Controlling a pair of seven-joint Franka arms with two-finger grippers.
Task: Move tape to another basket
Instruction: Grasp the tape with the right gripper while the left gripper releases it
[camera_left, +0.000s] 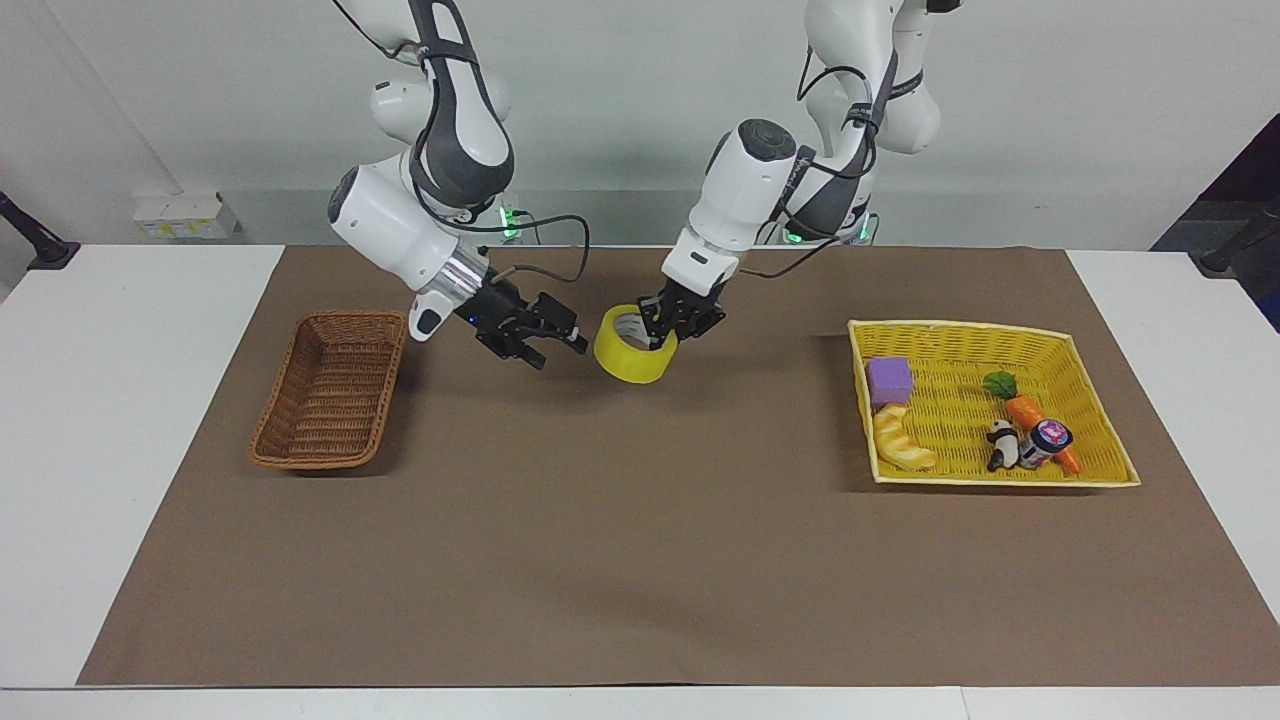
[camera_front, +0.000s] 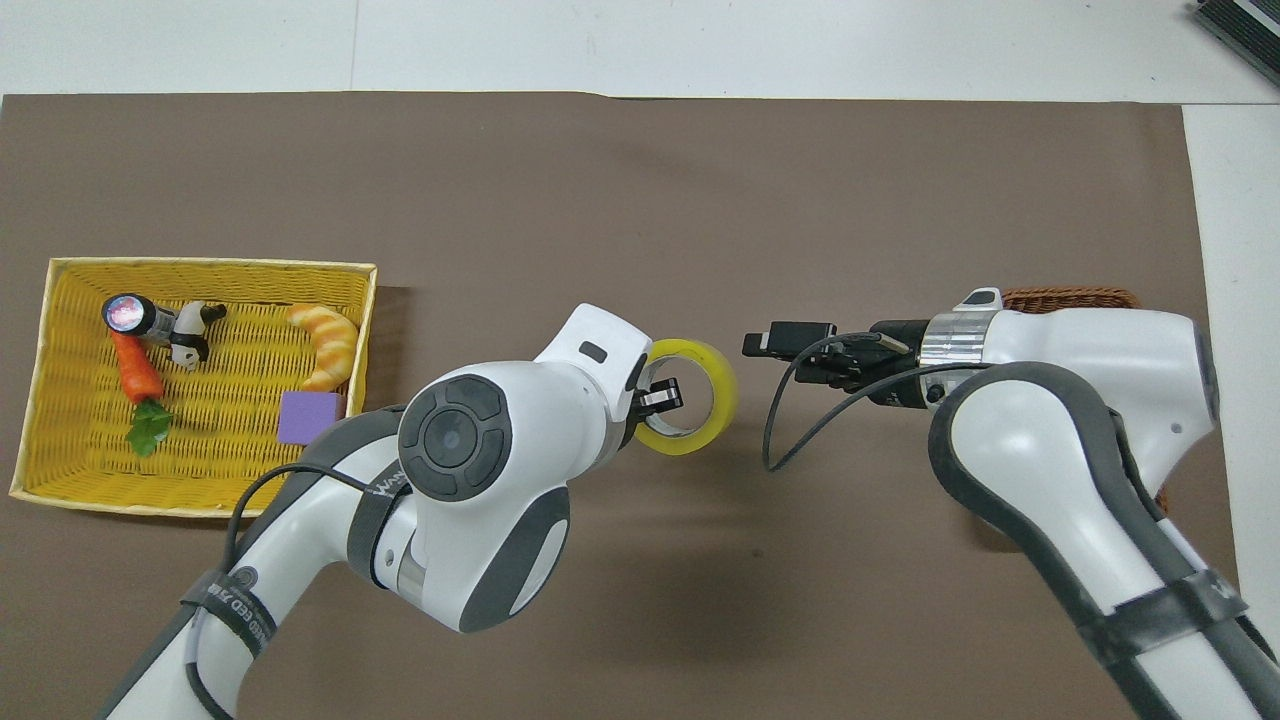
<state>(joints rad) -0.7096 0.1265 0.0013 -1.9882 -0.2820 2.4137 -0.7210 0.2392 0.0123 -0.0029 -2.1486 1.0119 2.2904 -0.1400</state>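
- The left claw (camera_left: 668, 333) (camera_front: 668, 393) was clamped on the rim of the tape (camera_left: 632, 344) (camera_front: 692, 396), one finger inside the roll's core.
- The tape hung in the air over the brown mat (camera_left: 640, 540), between the wicker basket (camera_left: 332, 390) (camera_front: 1070, 297) and the yellow mesh basket (camera_left: 990, 335) (camera_front: 200, 268).
- The right claw (camera_left: 558, 345) (camera_front: 790, 340) stood with fingers spread, empty, just beside the tape, on the wicker basket's side of it.
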